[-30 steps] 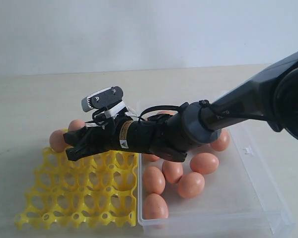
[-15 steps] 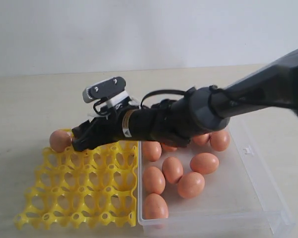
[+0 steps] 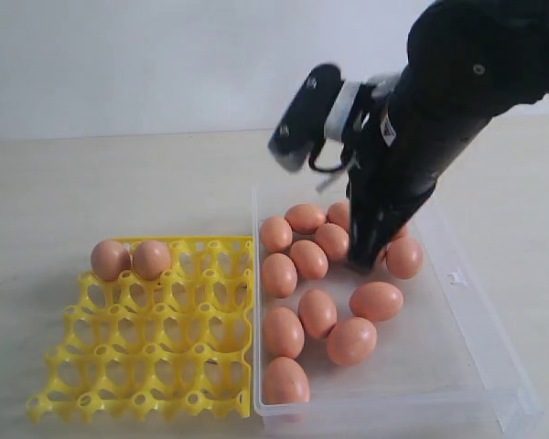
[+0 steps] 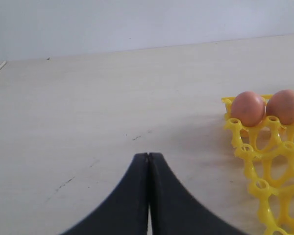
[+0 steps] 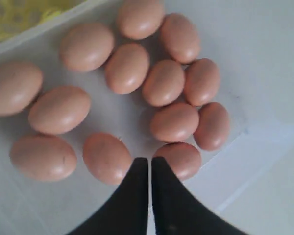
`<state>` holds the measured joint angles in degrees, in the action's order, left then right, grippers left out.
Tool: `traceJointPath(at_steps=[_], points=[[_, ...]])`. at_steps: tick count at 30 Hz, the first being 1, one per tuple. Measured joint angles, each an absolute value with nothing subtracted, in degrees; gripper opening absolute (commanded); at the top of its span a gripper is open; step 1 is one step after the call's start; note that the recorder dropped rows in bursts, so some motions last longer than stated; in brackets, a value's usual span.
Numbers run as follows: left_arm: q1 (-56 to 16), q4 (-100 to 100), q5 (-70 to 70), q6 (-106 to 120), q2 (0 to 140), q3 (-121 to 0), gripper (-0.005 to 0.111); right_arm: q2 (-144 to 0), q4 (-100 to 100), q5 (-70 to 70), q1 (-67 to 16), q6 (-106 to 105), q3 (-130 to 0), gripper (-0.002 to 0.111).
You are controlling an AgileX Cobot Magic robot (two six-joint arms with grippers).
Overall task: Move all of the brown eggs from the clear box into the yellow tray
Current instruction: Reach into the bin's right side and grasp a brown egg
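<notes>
Right jaws back above clear box's (image 3: 439, 366) roughly thirteen eggs (image 3: 317, 313); yellow tray (image 3: 206, 245) holds two; both jaws closed.

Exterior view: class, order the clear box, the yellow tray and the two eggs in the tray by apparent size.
1. Clear box, largest.
2. Yellow tray.
3. Left tray egg and right tray egg: they look alike, so unranked.
</notes>
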<state>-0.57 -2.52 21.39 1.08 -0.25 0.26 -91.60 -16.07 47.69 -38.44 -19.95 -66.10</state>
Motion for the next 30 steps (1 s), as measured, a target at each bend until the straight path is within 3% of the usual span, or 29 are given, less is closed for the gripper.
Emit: traceJointPath(at_steps=[2, 4, 6, 12, 18, 30], points=[[-0.57, -2.52, 21.39, 1.08, -0.25, 0.26, 0.0, -91.71, -13.48, 47.18, -37.3, -32.57, -63.9, 0.04], [-0.57, -2.52, 21.39, 1.08, -0.25, 0.26, 0.0, -91.94, -12.82, 47.4, -36.13, -37.39, -62.17, 0.054], [-0.57, -2.52, 21.39, 1.08, -0.25, 0.26, 0.0, -91.94, -11.37, 47.77, -35.88, -43.3, -59.95, 0.06], [-0.57, -2.52, 21.39, 1.08, -0.25, 0.26, 0.0, -93.24, -8.27, 40.91, -35.84, -54.71, -55.3, 0.06], [-0.57, -2.52, 21.39, 1.08, -0.25, 0.26, 0.0, -97.75, -8.27, 35.76, -35.84, -55.9, -55.16, 0.067], [-0.57, -2.52, 21.39, 1.08, -0.25, 0.26, 0.0, -103.76, -8.75, 31.91, -34.78, -56.01, -55.16, 0.064]])
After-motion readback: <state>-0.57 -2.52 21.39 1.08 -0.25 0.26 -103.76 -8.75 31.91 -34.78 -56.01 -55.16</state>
